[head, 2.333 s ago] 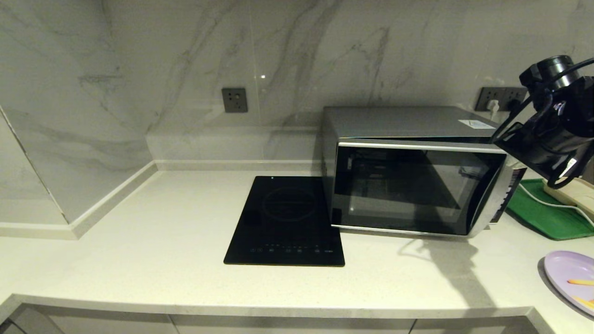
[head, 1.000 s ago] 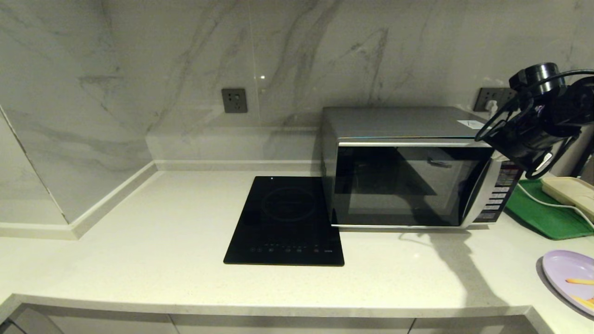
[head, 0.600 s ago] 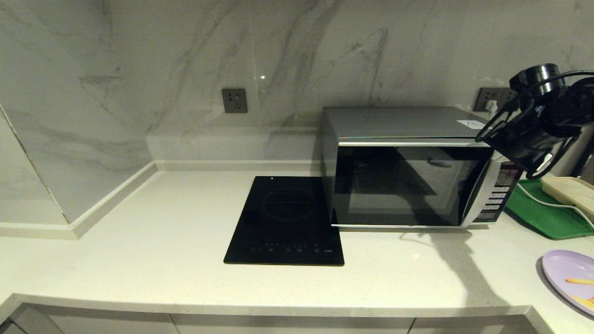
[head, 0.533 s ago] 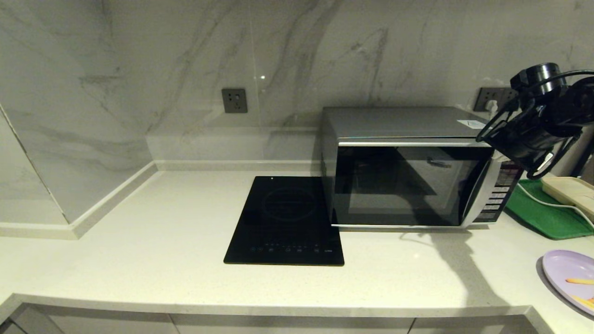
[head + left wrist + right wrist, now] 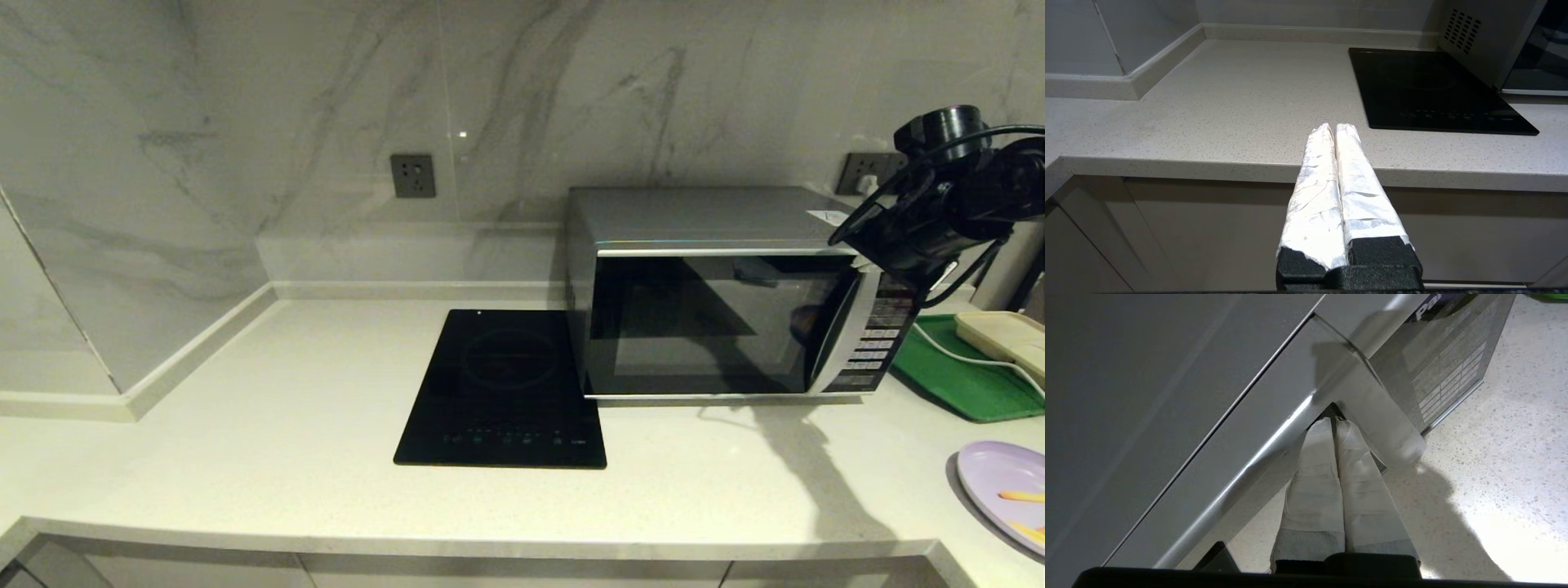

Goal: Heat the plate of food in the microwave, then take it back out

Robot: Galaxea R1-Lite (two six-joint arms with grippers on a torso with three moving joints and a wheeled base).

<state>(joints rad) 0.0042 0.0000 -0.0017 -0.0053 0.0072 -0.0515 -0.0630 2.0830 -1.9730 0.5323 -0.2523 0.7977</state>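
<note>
The microwave [image 5: 718,294] is sitting on the pale speckled surface [image 5: 269,425] against the marble wall, with its dark glass door shut flush against the body. The right gripper [image 5: 1334,421] is pressing its taped fingertips, closed tight together and holding nothing, against the upper right corner of the door, where the silver frame meets the button panel [image 5: 878,335]. In the head view only the black wrist of that arm is showing, at the microwave's top right corner.

The plate of food [image 5: 1008,494] is lying on the surface at the robot's far right, near the front edge, partly cut off by the picture's edge, with orange-yellow sticks on it. It is well apart from the right gripper, lower and nearer the robot, with bare surface between it and the microwave.

The left gripper [image 5: 1335,128] is hanging parked in front of the surface's front edge, its foil-wrapped fingers pressed together and empty.

A black induction cooktop [image 5: 506,388] is lying just beside the microwave's left side. A green tray [image 5: 955,380] with a cream box [image 5: 1004,336] on it is sitting to the microwave's right.
</note>
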